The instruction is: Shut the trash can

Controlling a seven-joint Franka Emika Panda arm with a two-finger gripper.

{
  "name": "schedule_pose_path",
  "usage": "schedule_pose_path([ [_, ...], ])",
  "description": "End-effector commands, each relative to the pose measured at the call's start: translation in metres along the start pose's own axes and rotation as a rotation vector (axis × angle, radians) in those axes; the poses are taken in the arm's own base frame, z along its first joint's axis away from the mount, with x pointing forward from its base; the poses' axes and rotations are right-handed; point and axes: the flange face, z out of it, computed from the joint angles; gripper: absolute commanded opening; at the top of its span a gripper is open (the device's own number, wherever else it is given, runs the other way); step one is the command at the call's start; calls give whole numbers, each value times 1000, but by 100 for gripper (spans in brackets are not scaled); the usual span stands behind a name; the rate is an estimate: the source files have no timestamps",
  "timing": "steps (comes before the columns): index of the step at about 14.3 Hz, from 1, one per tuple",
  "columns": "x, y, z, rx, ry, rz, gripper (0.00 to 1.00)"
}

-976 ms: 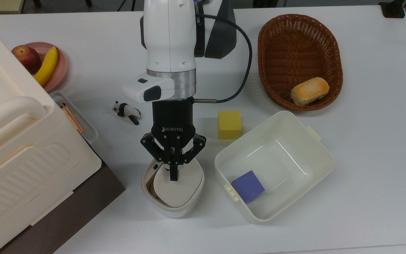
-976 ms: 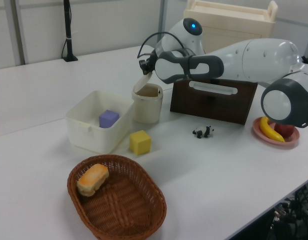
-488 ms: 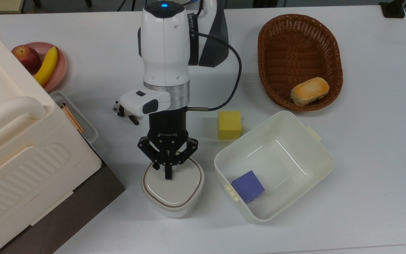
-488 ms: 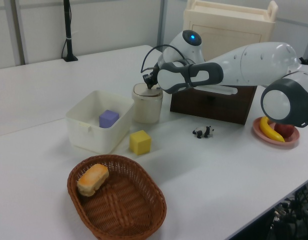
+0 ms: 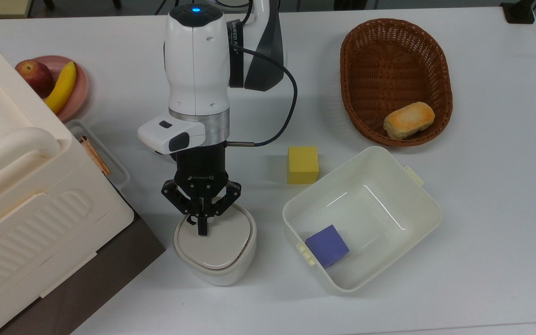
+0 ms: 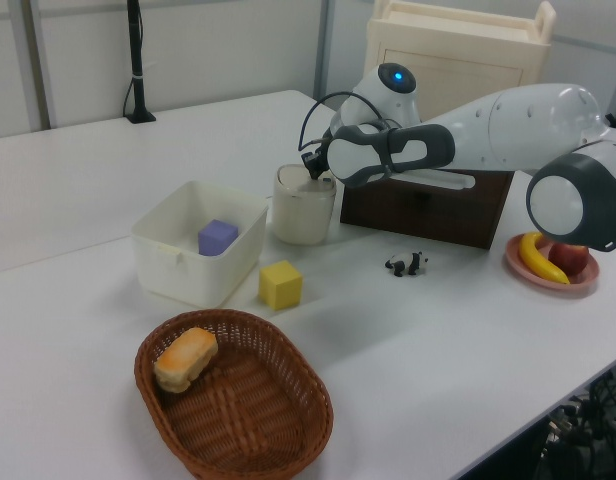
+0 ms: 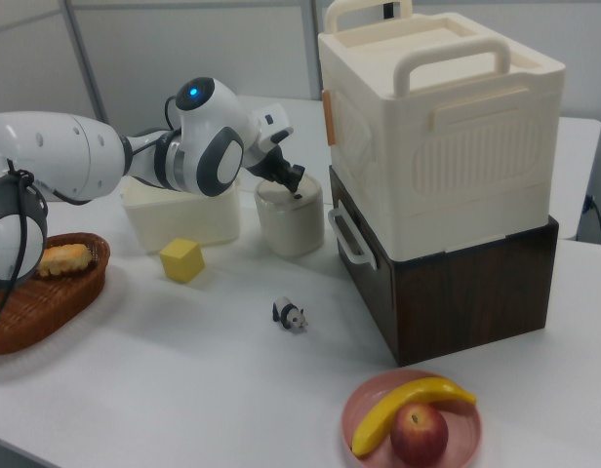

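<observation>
Here the gripper [image 5: 201, 229] points down at a slant with its fingers pressed together, holding nothing, and their tips rest on the lid [image 5: 214, 238] of the bin [image 5: 216, 272], toward the lid's rear edge as the top view shows it. The lid lies flat and flush inside the rim, so the bin looks shut. The bin sits directly under the tool, not to any side of it; any further push would go straight down, and a lift straight up would clear it.

In the top view a brown cabinet [image 5: 86, 274] carrying a big cream box [image 5: 26, 200] lies just left of the bin, and a white tub [image 5: 417, 195] holding a purple cube [image 5: 327, 245] lies to its right. A yellow cube [image 5: 303, 164] stands beside the tub.
</observation>
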Motion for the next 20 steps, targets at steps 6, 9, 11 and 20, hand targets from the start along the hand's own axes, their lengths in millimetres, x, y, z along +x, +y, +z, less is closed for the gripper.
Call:
schedule_pose_path([
  [6,-46,-14,33,3,-126,-55,3],
  [9,-55,-16,43,3,-158,-68,2],
  [11,-70,-25,58,5,-189,-80,2],
  [20,-11,-13,-26,14,-95,0,2],
])
